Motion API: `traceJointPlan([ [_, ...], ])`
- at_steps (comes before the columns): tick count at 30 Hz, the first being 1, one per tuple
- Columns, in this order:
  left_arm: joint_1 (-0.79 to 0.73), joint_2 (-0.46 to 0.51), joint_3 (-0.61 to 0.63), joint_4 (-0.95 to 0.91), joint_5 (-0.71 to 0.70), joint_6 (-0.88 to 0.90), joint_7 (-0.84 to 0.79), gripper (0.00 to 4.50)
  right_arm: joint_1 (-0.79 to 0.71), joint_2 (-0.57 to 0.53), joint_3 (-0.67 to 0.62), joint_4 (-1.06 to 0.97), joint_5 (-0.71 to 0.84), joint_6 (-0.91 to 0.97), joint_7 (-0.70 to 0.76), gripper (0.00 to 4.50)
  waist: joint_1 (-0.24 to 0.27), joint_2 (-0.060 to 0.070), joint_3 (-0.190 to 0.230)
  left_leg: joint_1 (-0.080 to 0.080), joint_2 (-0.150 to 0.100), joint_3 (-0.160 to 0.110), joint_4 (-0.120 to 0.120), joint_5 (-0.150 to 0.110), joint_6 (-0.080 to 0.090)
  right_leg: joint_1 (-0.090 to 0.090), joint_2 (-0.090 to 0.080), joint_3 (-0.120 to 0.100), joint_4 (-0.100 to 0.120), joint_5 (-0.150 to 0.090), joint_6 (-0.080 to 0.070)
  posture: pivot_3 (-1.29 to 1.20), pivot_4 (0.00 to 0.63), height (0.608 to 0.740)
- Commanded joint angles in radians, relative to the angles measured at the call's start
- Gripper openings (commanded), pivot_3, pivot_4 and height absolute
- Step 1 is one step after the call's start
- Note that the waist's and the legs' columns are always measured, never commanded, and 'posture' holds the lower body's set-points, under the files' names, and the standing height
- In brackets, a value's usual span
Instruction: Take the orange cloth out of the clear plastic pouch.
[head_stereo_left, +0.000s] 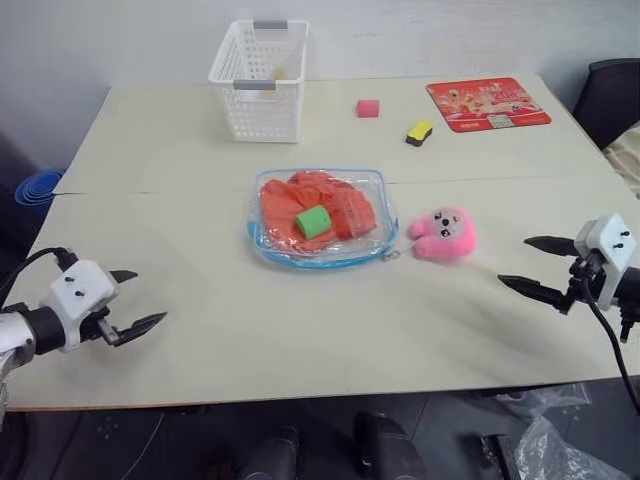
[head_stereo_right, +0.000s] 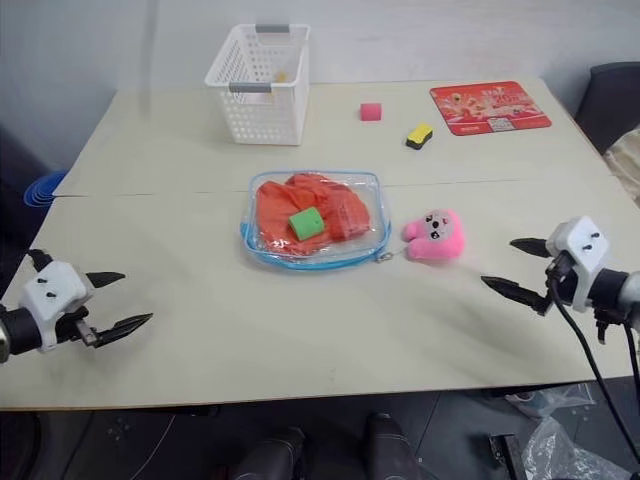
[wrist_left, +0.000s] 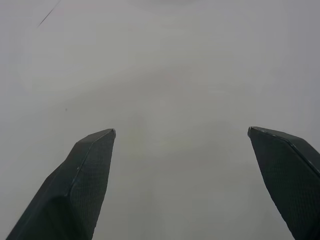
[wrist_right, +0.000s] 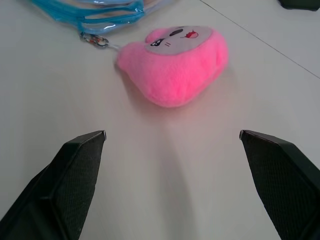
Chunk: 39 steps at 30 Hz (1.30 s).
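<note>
One flat clear plastic pouch (head_stereo_left: 322, 220) with light blue zipper edging lies mid-table, holding one crumpled bright orange cloth (head_stereo_left: 315, 203) and one green block (head_stereo_left: 313, 221). Just beside its small metal pull sits one soft pink plush toy (head_stereo_left: 443, 234). One white mesh basket (head_stereo_left: 260, 79) stands near the far edge. The left gripper (head_stereo_left: 133, 301) and right gripper (head_stereo_left: 530, 266) hover released, fingers spread, over the near corners, well apart from the pouch.

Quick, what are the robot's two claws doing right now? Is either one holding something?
Left gripper: open, holding nothing, over bare table.
Right gripper: open, holding nothing, facing the pink plush toy.
</note>
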Motion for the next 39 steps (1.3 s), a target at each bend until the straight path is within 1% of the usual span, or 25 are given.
traceJointPlan([
  [1,-0.014,0.000,0.011,-0.036,-0.043,0.032,-0.008,4.47,0.006,0.005,-0.026,-0.062,0.036,0.035,-0.011,4.50,0.000,0.000,0.000,0.000,0.000,0.000,0.000,0.000,0.000,0.000,0.000,0.000,0.000,0.000,0.000,0.00,0.150,0.740],
  [5,-0.039,0.001,0.000,-0.049,-0.065,0.053,-0.020,4.47,0.020,0.025,-0.032,-0.117,0.061,0.074,-0.034,4.50,0.000,0.000,0.000,0.000,0.000,0.000,0.000,0.000,0.000,0.000,0.000,0.000,0.000,0.000,0.000,0.00,0.150,0.740],
  [8,-0.098,-0.017,-0.017,-0.088,-0.141,0.123,-0.029,4.47,0.031,0.039,-0.032,-0.176,0.081,0.105,-0.050,4.50,0.001,0.000,0.000,0.000,0.000,0.000,0.000,0.000,0.000,0.000,0.000,0.000,0.000,0.000,0.000,0.00,0.150,0.740],
  [11,-0.219,-0.050,-0.100,-0.155,-0.236,0.223,-0.019,4.47,0.019,0.068,-0.023,-0.292,0.142,0.181,-0.085,4.50,0.004,0.000,0.000,0.000,-0.001,0.000,0.001,0.000,0.000,0.000,0.000,0.000,0.001,0.000,0.000,0.00,0.150,0.740],
  [13,-0.309,-0.081,-0.164,-0.182,-0.261,0.275,0.006,4.47,0.010,0.087,-0.016,-0.371,0.183,0.235,-0.117,4.50,0.004,0.000,0.000,0.000,0.000,-0.001,0.002,0.000,0.000,0.000,0.000,-0.001,0.001,0.000,0.001,0.00,0.150,0.740],
  [14,-0.387,-0.117,-0.216,-0.172,-0.254,0.299,0.035,4.47,0.000,0.104,-0.005,-0.425,0.203,0.259,-0.143,4.50,0.003,0.000,0.000,-0.001,-0.001,-0.001,0.002,0.000,0.000,0.000,0.000,-0.001,0.001,0.000,0.001,0.00,0.150,0.740],
  [16,-0.518,-0.183,-0.302,-0.130,-0.231,0.324,0.077,4.47,-0.018,0.135,0.015,-0.510,0.243,0.305,-0.195,4.50,0.003,0.000,0.000,-0.001,-0.001,-0.001,0.002,0.000,0.000,0.000,0.000,-0.002,0.002,0.001,0.001,0.00,0.150,0.740],
  [18,-0.686,-0.281,-0.423,-0.006,-0.142,0.289,0.115,4.47,-0.042,0.182,0.049,-0.612,0.300,0.360,-0.255,4.50,0.005,-0.001,0.000,-0.001,-0.001,-0.002,0.004,0.000,0.000,0.000,0.000,-0.004,0.003,0.001,0.001,0.00,0.150,0.740],
  [22,-0.892,-0.413,-0.554,0.251,0.011,0.193,0.183,4.47,-0.070,0.234,0.098,-0.713,0.342,0.417,-0.332,4.50,0.002,-0.002,-0.001,-0.002,-0.003,-0.003,0.009,0.000,0.000,-0.001,0.000,-0.008,0.009,0.001,0.001,0.00,0.150,0.740],
  [27,-1.032,-0.520,-0.625,0.511,0.124,0.084,0.229,4.47,-0.088,0.264,0.143,-0.758,0.346,0.432,-0.385,4.50,-0.002,-0.003,0.000,-0.003,-0.003,-0.001,0.009,0.000,0.000,-0.002,0.000,-0.008,0.009,0.001,0.002,0.00,0.150,0.740],
  [30,-1.069,-0.546,-0.648,0.596,0.174,0.047,0.236,4.47,-0.093,0.259,0.149,-0.761,0.334,0.425,-0.394,4.50,0.001,-0.003,0.000,-0.003,-0.003,-0.002,0.010,0.000,0.000,-0.003,0.000,-0.008,0.009,0.001,0.002,0.00,0.150,0.740],
  [34,-1.083,-0.565,-0.667,0.646,0.214,0.038,0.227,4.47,-0.102,0.260,0.136,-0.755,0.334,0.425,-0.413,4.50,0.002,-0.003,0.000,-0.003,-0.003,-0.002,0.010,0.000,0.000,-0.003,0.000,-0.008,0.009,0.001,0.002,0.00,0.150,0.740],
  [37,-1.078,-0.566,-0.686,0.668,0.252,0.036,0.222,3.87,-0.103,0.253,0.134,-0.750,0.321,0.416,-0.419,4.50,0.002,-0.003,0.000,-0.003,-0.003,-0.002,0.010,0.000,0.000,-0.003,0.000,-0.008,0.009,0.001,0.002,0.00,0.150,0.740],
  [39,-1.077,-0.567,-0.687,0.676,0.273,0.032,0.234,3.28,-0.101,0.249,0.132,-0.745,0.312,0.410,-0.419,4.50,0.002,-0.003,0.000,-0.003,-0.003,-0.002,0.010,0.000,0.000,-0.003,0.000,-0.008,0.010,0.001,0.002,0.00,0.150,0.740],
])
